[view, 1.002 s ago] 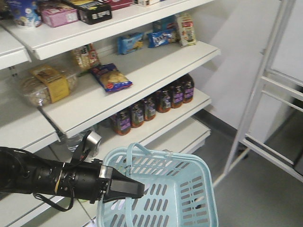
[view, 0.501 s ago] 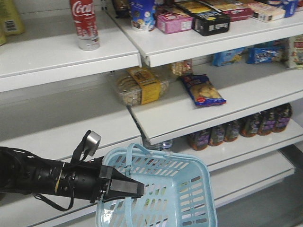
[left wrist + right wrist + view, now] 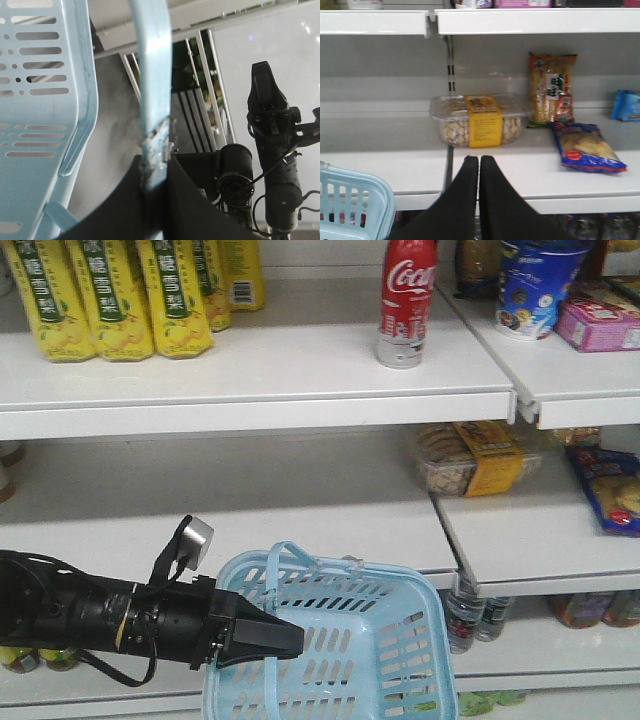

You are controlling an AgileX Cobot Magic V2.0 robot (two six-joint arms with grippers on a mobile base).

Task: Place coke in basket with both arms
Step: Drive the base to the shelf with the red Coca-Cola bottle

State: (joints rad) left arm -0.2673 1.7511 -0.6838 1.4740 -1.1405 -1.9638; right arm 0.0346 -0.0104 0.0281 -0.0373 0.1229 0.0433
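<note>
Exterior front-facing: red, white-scripted coke (image 3: 408, 300) upright on shelf (image 3: 250, 380); left hand (image 3: 290, 638) clamps basket handle (image 3: 152, 75).

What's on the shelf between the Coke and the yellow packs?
Nothing: in the front-facing view, the white shelf is bare between the coke and the yellow packs.
</note>
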